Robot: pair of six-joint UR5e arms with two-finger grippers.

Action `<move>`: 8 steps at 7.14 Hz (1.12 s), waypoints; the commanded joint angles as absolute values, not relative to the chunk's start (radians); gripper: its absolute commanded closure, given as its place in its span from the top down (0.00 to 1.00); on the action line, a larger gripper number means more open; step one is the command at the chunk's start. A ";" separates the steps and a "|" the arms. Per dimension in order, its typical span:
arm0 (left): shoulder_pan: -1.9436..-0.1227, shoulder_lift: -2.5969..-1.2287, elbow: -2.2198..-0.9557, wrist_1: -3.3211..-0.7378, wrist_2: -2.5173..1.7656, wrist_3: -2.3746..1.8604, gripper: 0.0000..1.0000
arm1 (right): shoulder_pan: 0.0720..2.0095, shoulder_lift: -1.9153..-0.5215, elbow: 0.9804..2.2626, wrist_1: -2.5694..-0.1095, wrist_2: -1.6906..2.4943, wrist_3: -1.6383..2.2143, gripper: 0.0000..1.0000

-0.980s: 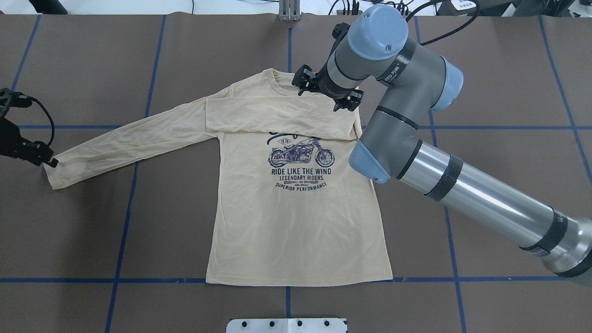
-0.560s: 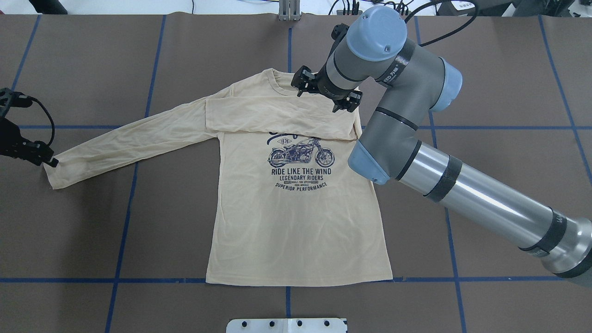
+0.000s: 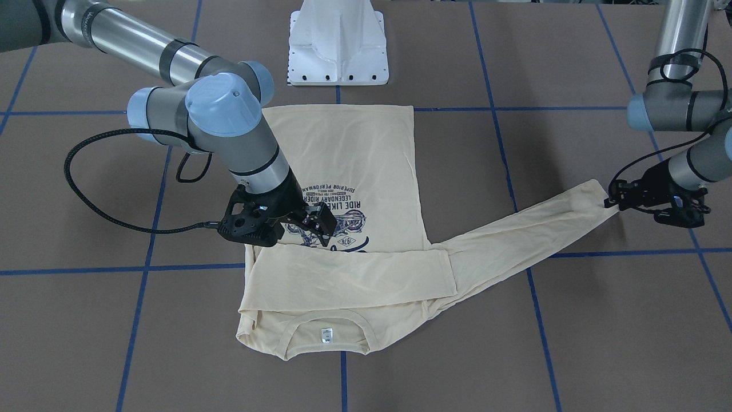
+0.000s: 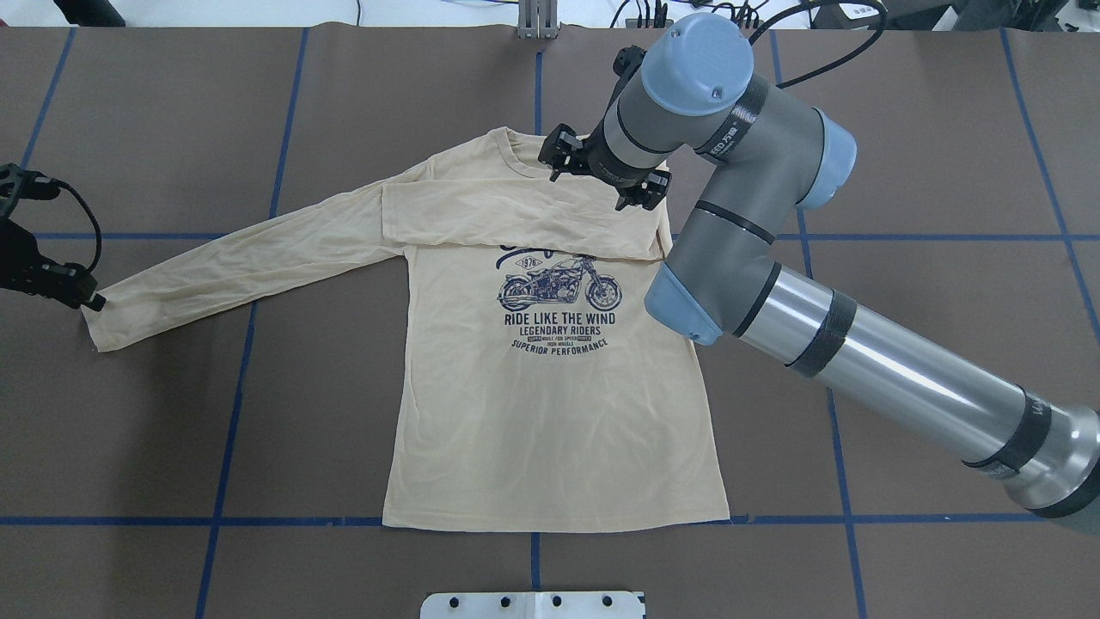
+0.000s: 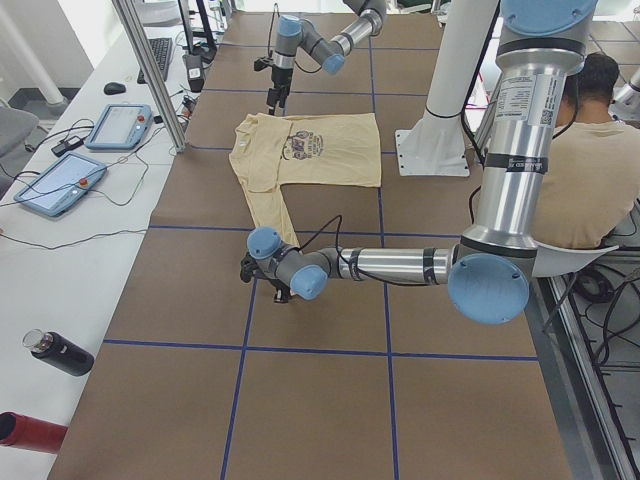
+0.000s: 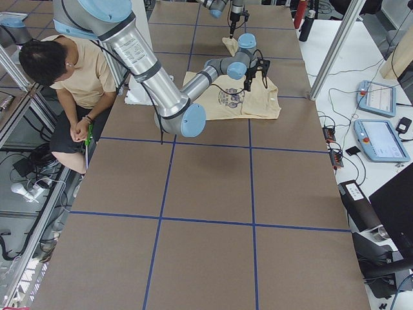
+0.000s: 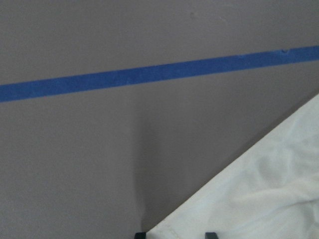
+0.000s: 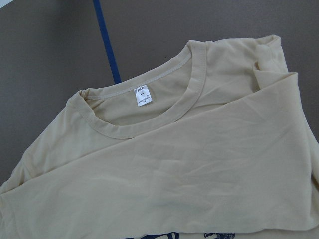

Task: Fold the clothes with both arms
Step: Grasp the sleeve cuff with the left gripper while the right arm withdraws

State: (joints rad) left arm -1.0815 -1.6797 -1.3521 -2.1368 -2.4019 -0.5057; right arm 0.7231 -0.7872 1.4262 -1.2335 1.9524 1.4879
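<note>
Overhead exterior: you've got the cream shirt flat and print-up mid-counter, hem toward the robot. One sleeve is folded across the chest, just above the motorcycle print. The other sleeve runs straight out to the robot's left.

Left end effector sits low at that sleeve's cuff. In the left wrist view you see its two tips apart, with the cuff edge between them and blue tape beyond.

Right end effector hovers over the shirt's right shoulder by the collar, fingers spread, nothing held. Its wrist view looks down on the neck label and the folded sleeve.
</note>
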 commanded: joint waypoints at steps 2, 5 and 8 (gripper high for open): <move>-1.081 -1.680 -1.361 -2.137 -2.402 -0.509 0.00 | 0.719 -0.787 1.425 -1.233 1.951 1.489 0.99; -1.081 -1.692 -1.497 -2.125 -2.407 -0.659 0.00 | 0.722 -0.801 1.452 -1.235 1.956 1.483 0.99; -0.975 -1.932 -1.536 -2.095 -2.410 -1.048 0.00 | 0.800 -1.013 1.629 -1.233 2.034 1.364 0.99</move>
State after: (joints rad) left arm -1.0407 -1.8161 -1.5369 -2.1031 -2.4103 -0.8684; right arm 0.7597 -0.9210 1.5574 -1.2341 1.9916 1.4308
